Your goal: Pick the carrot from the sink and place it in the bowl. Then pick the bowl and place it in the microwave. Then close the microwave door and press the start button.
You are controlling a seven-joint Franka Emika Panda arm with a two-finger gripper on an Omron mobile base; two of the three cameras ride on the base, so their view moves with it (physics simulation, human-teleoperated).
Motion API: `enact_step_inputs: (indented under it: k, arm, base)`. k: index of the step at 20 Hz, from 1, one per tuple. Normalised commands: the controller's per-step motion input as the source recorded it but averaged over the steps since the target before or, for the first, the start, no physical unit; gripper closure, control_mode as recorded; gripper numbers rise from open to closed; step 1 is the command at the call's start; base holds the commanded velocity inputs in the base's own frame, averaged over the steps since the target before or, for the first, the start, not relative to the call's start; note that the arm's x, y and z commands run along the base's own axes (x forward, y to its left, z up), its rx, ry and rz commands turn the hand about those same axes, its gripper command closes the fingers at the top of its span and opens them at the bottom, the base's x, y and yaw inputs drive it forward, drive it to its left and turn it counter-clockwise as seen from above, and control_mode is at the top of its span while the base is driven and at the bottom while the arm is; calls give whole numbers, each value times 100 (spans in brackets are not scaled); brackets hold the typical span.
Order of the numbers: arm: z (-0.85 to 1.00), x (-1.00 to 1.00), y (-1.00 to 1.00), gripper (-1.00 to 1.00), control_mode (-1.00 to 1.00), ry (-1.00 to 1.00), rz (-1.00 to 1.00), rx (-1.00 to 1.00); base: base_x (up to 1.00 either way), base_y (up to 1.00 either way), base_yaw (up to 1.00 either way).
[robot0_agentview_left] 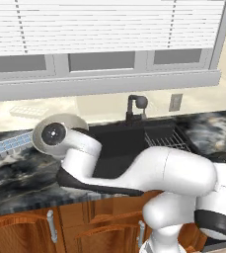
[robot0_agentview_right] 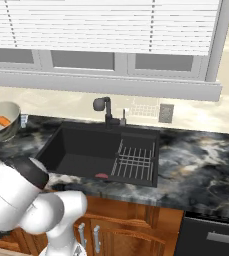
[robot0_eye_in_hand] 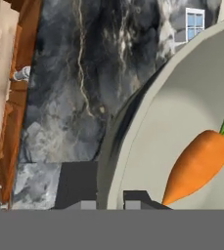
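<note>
The carrot [robot0_eye_in_hand: 199, 166] is lying inside the bowl [robot0_eye_in_hand: 182, 112], orange body on the pale inner wall, green tip pointing up and away, so by the look of it the first placement is done and the bowl is the thing to move now. In the hand view the gripper [robot0_eye_in_hand: 111, 197] sits right at the bowl's rim, one dark fingertip outside the wall and one inside, jaws drawn in narrow and apparently pinching the rim. The bowl is held up above the marbled bench [robot0_eye_in_hand: 79, 73] near its left end, left of the black sink [robot0_agentview_right: 93, 150], as the right base view shows. To do this step well, I'd want the pinch square across the rim and the lift level, because a tilt could roll the carrot out on the way to the microwave. No brand, label or writing can be read anywhere
</note>
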Motion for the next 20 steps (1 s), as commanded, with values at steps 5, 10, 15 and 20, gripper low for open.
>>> enact_step_inputs:
  k: [5, 10, 15, 20]
  arm:
    - [100, -19, -82, 100, -100, -1, 15, 5]
    - [100, -28, -86, 100, -100, 5, 11, 1]
    - [95, -37, -85, 100, -100, 4, 10, 0]
    - [91, -49, -64, 100, -100, 0, 2, 0]
  base:
    - [0, 0, 0]
    - [0, 0, 0]
    - [0, 0, 0]
    - [0, 0, 0]
